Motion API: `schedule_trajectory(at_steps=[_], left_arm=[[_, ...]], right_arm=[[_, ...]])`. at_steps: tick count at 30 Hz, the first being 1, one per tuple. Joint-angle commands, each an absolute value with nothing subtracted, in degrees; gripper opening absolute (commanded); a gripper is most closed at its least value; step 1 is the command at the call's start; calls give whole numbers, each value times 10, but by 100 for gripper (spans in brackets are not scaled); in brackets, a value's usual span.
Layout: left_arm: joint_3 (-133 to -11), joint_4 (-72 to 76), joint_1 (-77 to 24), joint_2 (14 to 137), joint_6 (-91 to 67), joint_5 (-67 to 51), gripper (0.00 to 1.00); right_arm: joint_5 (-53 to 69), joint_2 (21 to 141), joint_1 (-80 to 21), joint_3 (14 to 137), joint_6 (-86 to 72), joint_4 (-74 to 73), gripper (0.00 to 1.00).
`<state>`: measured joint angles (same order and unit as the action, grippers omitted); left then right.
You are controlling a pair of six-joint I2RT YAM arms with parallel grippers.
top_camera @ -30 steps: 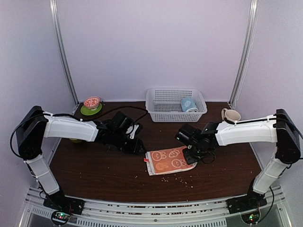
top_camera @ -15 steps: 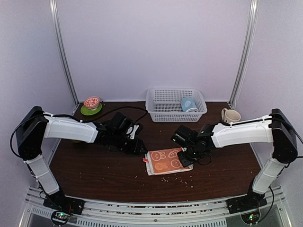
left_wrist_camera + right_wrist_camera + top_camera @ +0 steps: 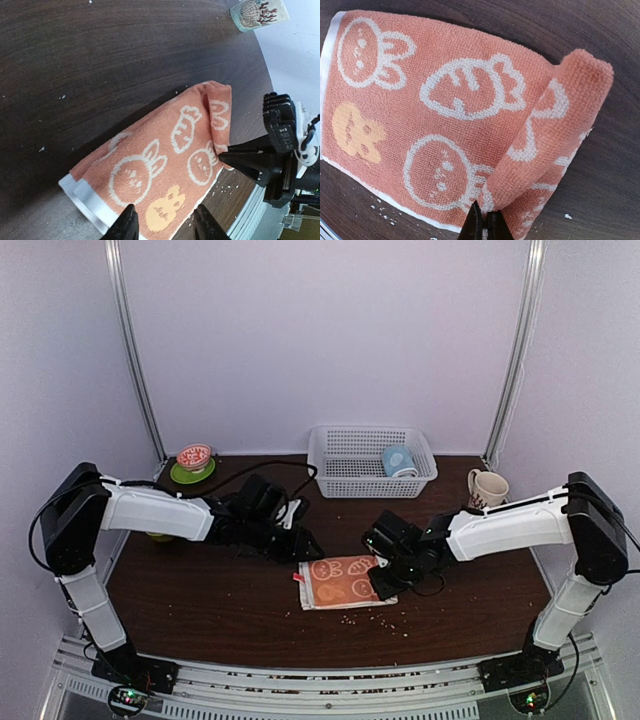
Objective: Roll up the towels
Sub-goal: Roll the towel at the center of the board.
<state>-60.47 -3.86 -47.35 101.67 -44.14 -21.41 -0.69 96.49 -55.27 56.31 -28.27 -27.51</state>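
Your right hand (image 3: pixel 482 226) is pinched shut, its tips touching the rolled end of the orange towel (image 3: pixel 435 100) — the flat part spreads away from it on the counter (image 3: pixel 620 165). Your left hand (image 3: pixel 165 227) hangs half-open over the towel's white-hemmed end, gripping nothing. Well beyond both hands, the blue cup (image 3: pixel 399 461) lies in the basket (image 3: pixel 345 445).

Both arms reach inward, low over the worktop (image 3: pixel 200 605).
Left claw (image 3: pixel 165 226) hangs part-open; right claw (image 3: pixel 483 225) pinches closed on the orange towel (image 3: pixel 445 115).
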Motion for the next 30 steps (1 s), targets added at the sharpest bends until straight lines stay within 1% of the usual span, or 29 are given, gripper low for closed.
schedule_trajectory(at_steps=[1,3,6,10,16,20,23,30], left_arm=[[-635,3,-478,1039,-466,-247,39],[-647,8,-479,1050,-473,-258,39],[-664,11,-481,1068,-482,-270,39],[-685,26,-488,1092,-496,-286,39],[-708,51,-496,1124,-521,-306,38],[-724,70,-496,1144,-541,-317,39],[-744,77,-497,1159,-555,-326,38],[-797,99,-498,1197,-586,-343,38]], right_arm=[[19,980,-553,554,-266,-239,4],[24,982,-552,548,-264,-232,6],[41,982,-549,534,-267,-213,11],[59,975,-544,511,-278,-186,22],[85,969,-526,490,-288,-162,32],[109,957,-510,464,-293,-137,41],[120,954,-502,456,-293,-130,45],[134,959,-501,462,-283,-137,47]])
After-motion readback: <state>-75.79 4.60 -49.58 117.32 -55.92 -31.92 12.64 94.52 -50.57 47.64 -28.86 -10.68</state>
